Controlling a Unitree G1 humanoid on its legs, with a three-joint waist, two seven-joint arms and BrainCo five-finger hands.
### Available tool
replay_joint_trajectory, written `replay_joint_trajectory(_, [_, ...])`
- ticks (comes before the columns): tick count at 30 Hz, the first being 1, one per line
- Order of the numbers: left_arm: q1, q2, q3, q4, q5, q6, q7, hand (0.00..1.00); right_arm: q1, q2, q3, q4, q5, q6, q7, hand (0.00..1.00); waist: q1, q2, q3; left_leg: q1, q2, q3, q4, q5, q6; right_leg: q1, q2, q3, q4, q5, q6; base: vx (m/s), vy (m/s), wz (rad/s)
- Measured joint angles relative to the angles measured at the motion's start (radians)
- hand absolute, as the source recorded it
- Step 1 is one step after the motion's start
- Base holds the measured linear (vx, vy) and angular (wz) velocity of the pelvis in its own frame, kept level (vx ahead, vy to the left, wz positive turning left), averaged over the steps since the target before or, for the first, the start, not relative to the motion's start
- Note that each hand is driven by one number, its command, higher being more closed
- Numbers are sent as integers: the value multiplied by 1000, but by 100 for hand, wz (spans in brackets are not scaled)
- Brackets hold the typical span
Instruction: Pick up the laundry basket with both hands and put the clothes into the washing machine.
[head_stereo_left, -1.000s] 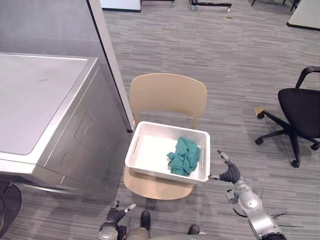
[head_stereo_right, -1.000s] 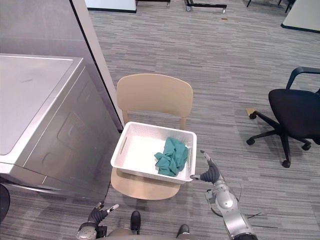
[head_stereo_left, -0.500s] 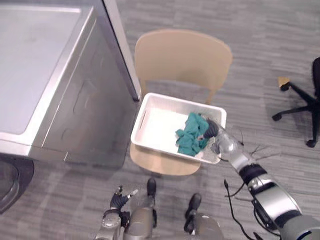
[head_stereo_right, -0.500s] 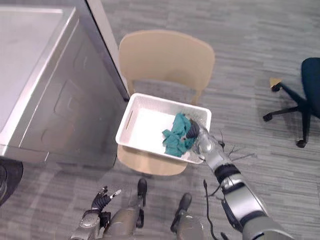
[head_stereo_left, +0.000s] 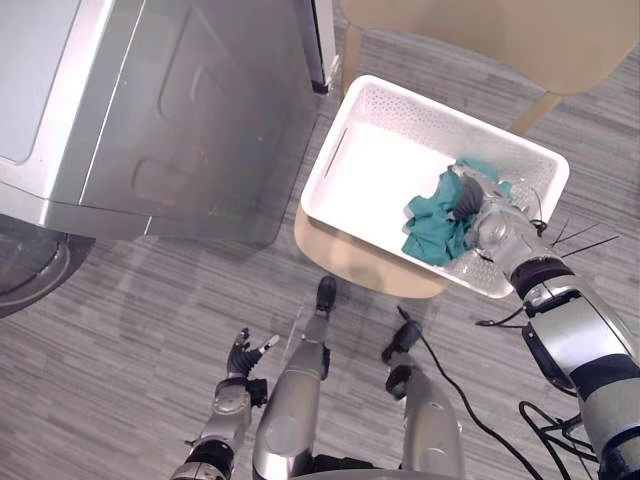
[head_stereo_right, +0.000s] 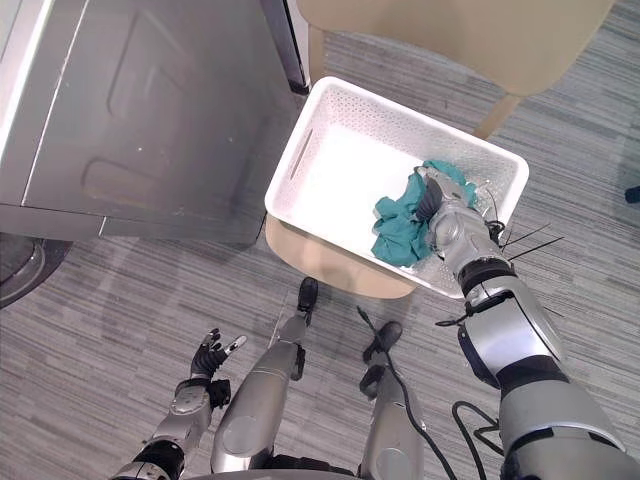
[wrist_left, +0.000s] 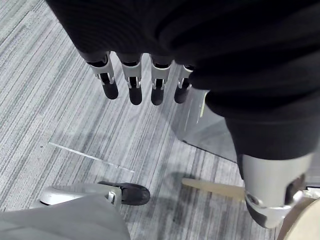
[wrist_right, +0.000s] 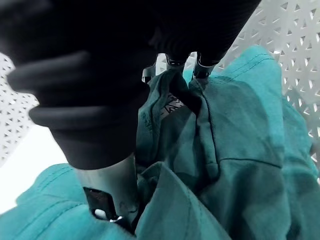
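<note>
My right hand (head_stereo_left: 474, 203) is resting in the teal clothes (head_stereo_left: 428, 228) (fingers buried, so I can't tell the grip) at the basket's (head_stereo_left: 340, 152) right end. The basket is lying diagonally across the chair (head_stereo_left: 335, 250), its other end nearing the washer (head_stereo_left: 180, 120). My left hand (head_stereo_left: 241, 359) is hanging open over the floor.

The basket (head_stereo_left: 400, 105) is white, its walls a lattice of small holes. The clothes (head_stereo_left: 428, 228) in it are plain teal. The chair (head_stereo_left: 340, 240) is pale tan. The washer (head_stereo_left: 190, 110) is silver-grey. The floor (head_stereo_left: 130, 320) is grey with thin lighter and darker streaks.
</note>
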Motion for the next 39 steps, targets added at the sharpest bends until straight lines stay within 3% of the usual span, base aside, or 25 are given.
replay_joint_trajectory(6, [-26, -26, -23, -39, -8, -1, 12, 0, -21, 1, -7, 27, 4, 25, -17, 100, 16, 8, 5, -6, -3, -12, -7, 6, -3, -32, -16, 4, 70, -46, -2, -9, -62, 7])
replay_joint_trajectory(13, [-34, -36, -26, -39, -8, 1, 16, 0, -22, 14, -79, -14, 131, 26, -27, 100, 15, 8, 5, 14, 5, 5, -10, 9, -7, -38, -12, 29, 90, -55, -8, -4, -65, -7])
replay_joint_trajectory(19, [-33, -36, -9, -39, -8, 4, 24, 0, 19, 46, -237, -248, 309, 16, -68, 100, -15, 5, 9, 103, 11, 35, -44, 10, -9, 19, -9, 63, 82, -55, -8, -9, -37, -15])
replay_joint_trajectory(22, [-28, -35, 16, -37, -8, 6, 31, 0, 80, 75, -319, -391, 414, -12, -94, 100, -24, 1, 7, 142, 20, 45, -62, 11, -10, 52, 0, 71, 65, -55, -8, 15, -38, -9])
replay_joint_trajectory(26, [-7, -34, 34, -18, -5, 34, 32, 0, 263, 175, -393, -598, 597, -62, -92, 100, -61, -14, -12, 179, 24, 43, -64, 8, -14, 104, 9, 60, 42, -55, -7, 58, -38, 5])
replay_joint_trajectory(31, [70, -54, 76, 5, 7, 61, 29, 0, 579, 330, -407, -823, 731, -93, -70, 100, -97, -41, -120, 244, 18, 40, -64, -5, -32, 208, 14, 38, -28, -45, 10, 85, -21, 9])
replay_joint_trajectory(34, [126, -57, 86, 2, 10, 67, 29, 0, 712, 378, -385, -938, 747, -101, -55, 100, -107, -42, -214, 275, 19, 34, -64, -20, -51, 266, 26, 27, -80, -37, 21, 47, -7, 8])
replay_joint_trajectory(39, [226, -56, 91, -153, 37, 70, 39, 0, 786, 392, -349, -1047, 745, -135, -23, 100, -116, -41, -279, 319, 28, 19, -65, -46, -51, 328, 44, 21, -121, -32, 25, 5, -2, 5])
